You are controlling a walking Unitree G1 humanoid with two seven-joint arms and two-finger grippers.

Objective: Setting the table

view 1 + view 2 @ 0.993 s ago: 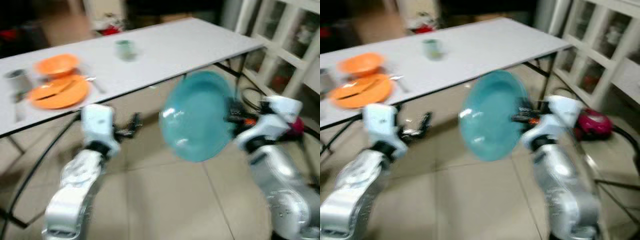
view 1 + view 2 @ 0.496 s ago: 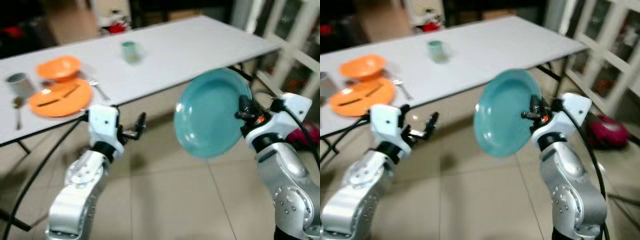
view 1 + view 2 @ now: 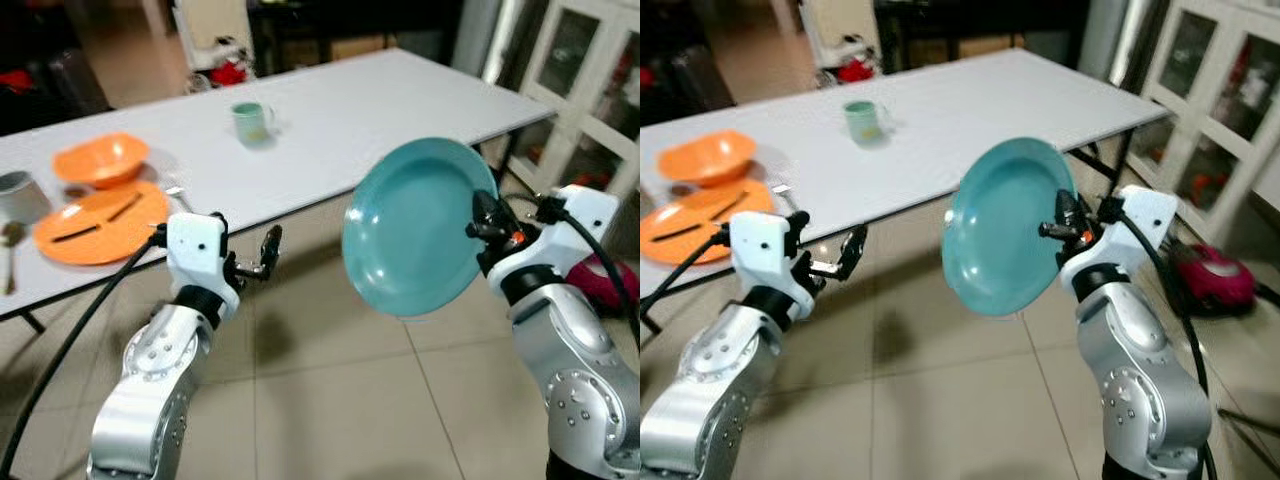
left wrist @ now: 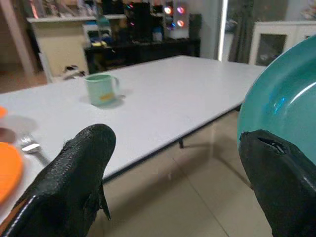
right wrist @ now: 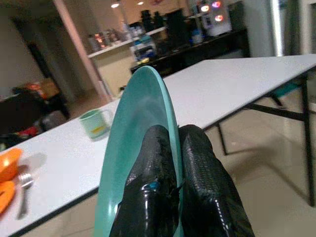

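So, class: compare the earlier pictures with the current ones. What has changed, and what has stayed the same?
The camera shifted and steadied, so the view is sharper. The right tool stays shut on the teal plate, held upright on edge short of the white table. The left tool stays open and unladen. Orange dishes and green mug are unmoved.

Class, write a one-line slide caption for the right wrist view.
Right tool pinches the teal plate's rim, white table beyond.

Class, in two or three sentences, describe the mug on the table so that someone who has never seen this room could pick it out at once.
Start at the long white table that runs across the room. The mug stands alone near the middle, upright, its handle toward the cabinet end. It is pale green, while its neighbours at the other end, the bowl and plate, are orange.
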